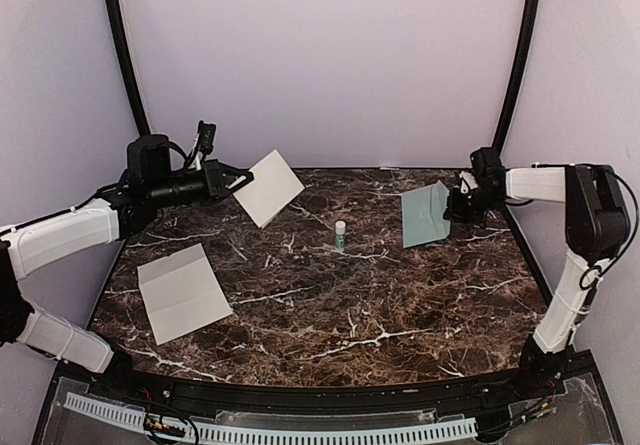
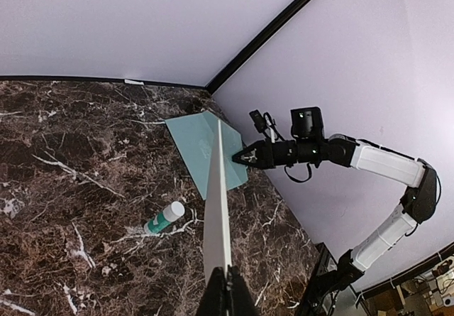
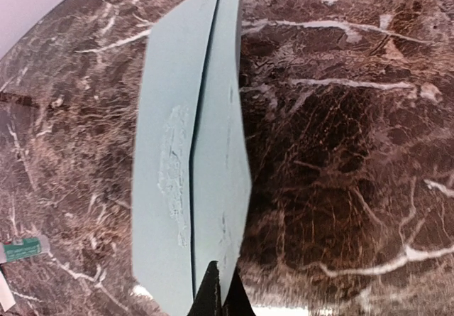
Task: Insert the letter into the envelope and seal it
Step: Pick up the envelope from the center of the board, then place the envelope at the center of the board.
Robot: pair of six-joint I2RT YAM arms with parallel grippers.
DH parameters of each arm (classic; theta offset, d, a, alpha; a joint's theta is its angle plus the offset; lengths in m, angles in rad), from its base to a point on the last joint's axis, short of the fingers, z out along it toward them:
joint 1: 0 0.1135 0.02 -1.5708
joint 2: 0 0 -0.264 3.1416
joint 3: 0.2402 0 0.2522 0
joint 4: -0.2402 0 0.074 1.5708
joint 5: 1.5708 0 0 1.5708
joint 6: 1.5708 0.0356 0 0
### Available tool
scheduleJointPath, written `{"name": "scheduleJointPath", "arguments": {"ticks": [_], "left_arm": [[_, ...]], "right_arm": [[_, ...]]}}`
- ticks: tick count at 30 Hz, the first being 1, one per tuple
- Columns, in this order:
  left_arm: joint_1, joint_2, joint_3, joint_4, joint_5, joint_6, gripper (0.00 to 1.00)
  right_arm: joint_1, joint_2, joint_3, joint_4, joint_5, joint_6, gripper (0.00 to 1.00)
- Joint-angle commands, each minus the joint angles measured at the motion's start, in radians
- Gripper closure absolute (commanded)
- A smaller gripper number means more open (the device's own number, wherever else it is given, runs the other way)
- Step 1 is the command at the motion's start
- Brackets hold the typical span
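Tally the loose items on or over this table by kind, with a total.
Pale paper sheets: 2 (flat sheet, held sheet)
Teal envelope: 1
Glue stick: 1
Total: 4

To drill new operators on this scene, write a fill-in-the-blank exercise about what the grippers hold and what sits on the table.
The right gripper is shut on the teal ___. The left gripper holds a pale sheet; a creased sheet lies flat on the ___ arm's side. The glue stick stands ___.
Missing: envelope; left; upright.
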Motion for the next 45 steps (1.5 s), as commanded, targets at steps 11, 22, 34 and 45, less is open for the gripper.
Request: {"name": "scheduleJointPath", "arguments": {"ticks": [11,22,34,45], "left_arm": [[0.042,-0.164,-0.01,-0.016,0.02,0.054,1.0],[0.044,-0.296,-0.06,-0.06,0.05,0.073,1.0],[0.044,-0.376,-0.067,-0.132,0.05,0.06,1.0],[0.044,-0.392,-0.064,-0.2,0.032,0.07,1.0]], "right_arm": [[0.3,-0.576,-0.331,-0.13,0.024,0.362,1.0],[0.664,-0.836,-0.538,-0.016,0.074,0.747,1.0],[0.951,-0.617,-0.554,0.362,0.172,0.941,1.0],[1.048,-0.362,-0.42,0.355,0.312,0.997,1.0]]}}
